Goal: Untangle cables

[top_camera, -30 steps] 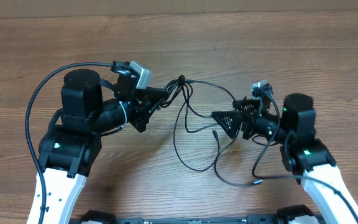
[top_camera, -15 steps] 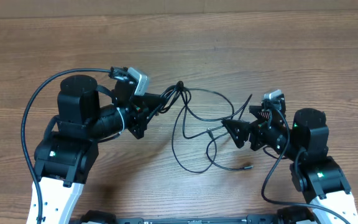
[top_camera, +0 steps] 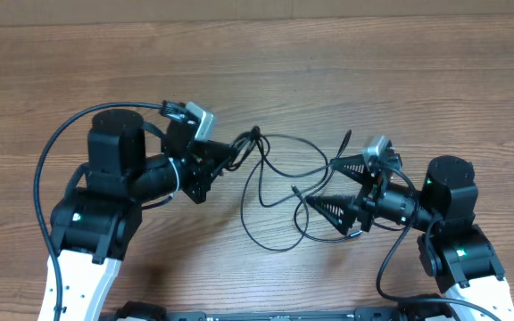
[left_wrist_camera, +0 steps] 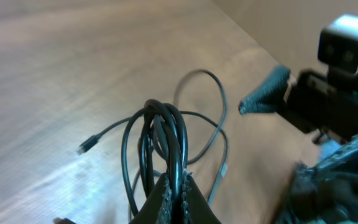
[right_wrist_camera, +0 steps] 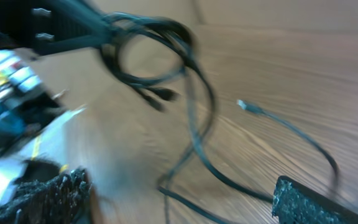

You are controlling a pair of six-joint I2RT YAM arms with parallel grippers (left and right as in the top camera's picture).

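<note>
The cables [top_camera: 275, 183] are thin black cords, knotted into a bundle [left_wrist_camera: 164, 127] at one end, with loose loops trailing over the wooden table. My left gripper [top_camera: 242, 145] is shut on that bundle, with several cords pinched between its jaws [left_wrist_camera: 176, 194]. My right gripper [top_camera: 326, 185] stands wide open at the right end of the loops, one finger on each side of the strands and holding nothing. In the blurred right wrist view, cords run between its fingers [right_wrist_camera: 48, 194] over the table, and the bundle [right_wrist_camera: 151, 37] hangs from the left gripper [right_wrist_camera: 73, 22]. A small plug tip [right_wrist_camera: 242, 104] lies free.
Another plug tip [left_wrist_camera: 84, 148] rests on the table right of the bundle. The right arm's finger [left_wrist_camera: 263, 96] and camera [left_wrist_camera: 347, 40] are close by in the left wrist view. The table [top_camera: 257, 53] is bare wood beyond the arms.
My right gripper drew back to the right, then came in higher and to the left, its jaws now straddling the loops. The loose cable ends shifted. The left gripper stayed shut on the bundle.
</note>
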